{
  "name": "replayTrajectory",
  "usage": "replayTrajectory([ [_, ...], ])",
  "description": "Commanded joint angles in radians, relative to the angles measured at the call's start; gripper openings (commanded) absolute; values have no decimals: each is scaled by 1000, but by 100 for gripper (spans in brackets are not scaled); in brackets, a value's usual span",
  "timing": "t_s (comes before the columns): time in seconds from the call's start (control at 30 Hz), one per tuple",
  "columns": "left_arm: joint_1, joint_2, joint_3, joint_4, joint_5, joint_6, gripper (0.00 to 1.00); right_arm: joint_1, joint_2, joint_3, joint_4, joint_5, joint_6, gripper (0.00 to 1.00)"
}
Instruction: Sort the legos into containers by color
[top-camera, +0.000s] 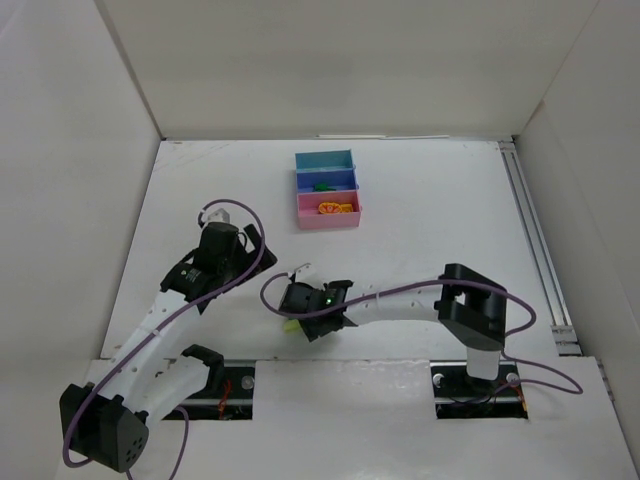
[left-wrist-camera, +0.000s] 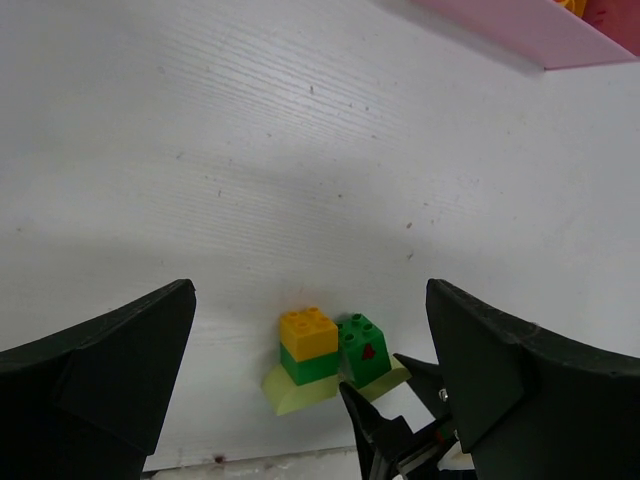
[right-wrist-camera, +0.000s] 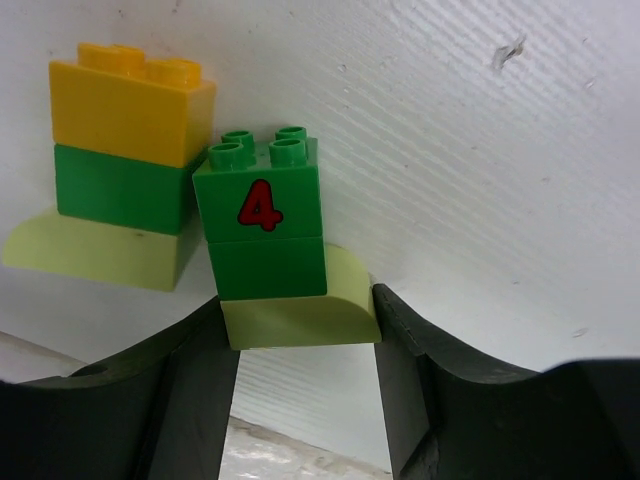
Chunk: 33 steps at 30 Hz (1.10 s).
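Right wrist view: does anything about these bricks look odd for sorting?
Yes. Colours are clipped together: the yellow brick sits on a dark green one over a light green base, and the numbered stack, pinched by the right tool, is green over light green. They cannot be sorted joined.

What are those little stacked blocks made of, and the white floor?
The green studded block marked 4 and the pale green curved block under it look like hard moulded plastic, smooth, slightly glossy. The white table shows fine parallel ribs, probably corrugated plastic sheet.
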Motion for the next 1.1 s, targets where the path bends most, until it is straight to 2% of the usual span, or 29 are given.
replayTrajectory([
  [0.0, 0, -21, 17, 42, 88, 54, 99, 9, -94, -34, 59, 65, -146, 34],
  [0.07, 0, -21, 8, 88, 168, 105, 99, 9, -163, -91, 135, 65, -313, 29],
  [0.1, 0, -21, 8, 104, 253, 123, 99, 9, -183, -103, 146, 89, -350, 27],
  [0.13, 0, -21, -6, 119, 307, 142, 99, 9, -204, -134, 172, 76, -415, 21],
  [0.17, 0, -21, -15, 168, 369, 159, 99, 9, -241, -145, 209, 76, -506, 21],
  [0.2, 0, -21, -24, 193, 492, 173, 99, 9, -257, -154, 226, 76, -548, 21],
  [0.23, 0, -21, -34, 217, 550, 195, 99, 9, -273, -165, 244, 76, -591, 21],
  [0.3, 0, -21, -43, 262, 633, 209, 99, 9, -321, -189, 283, 100, -680, 18],
  [0.47, 0, 11, -43, 351, 861, 228, 99, -34, -453, -245, 383, -9, -849, 16],
  [0.67, 0, 62, -8, 372, 903, 242, 99, -157, -631, -271, 443, -202, -955, 16],
  [0.73, 0, 71, -7, 445, 924, 220, 99, -192, -655, -271, 432, -263, -977, 17],
  [0.8, 0, 83, -18, 524, 999, 156, 99, -211, -675, -271, 423, -283, -986, 17],
  [0.87, 0, 83, -18, 623, 1017, 112, 99, -231, -676, -259, 397, -283, -1000, 17],
  [1.07, 0, 94, 12, 664, 983, 94, 99, -231, -645, -229, 358, -288, -1010, 19],
])
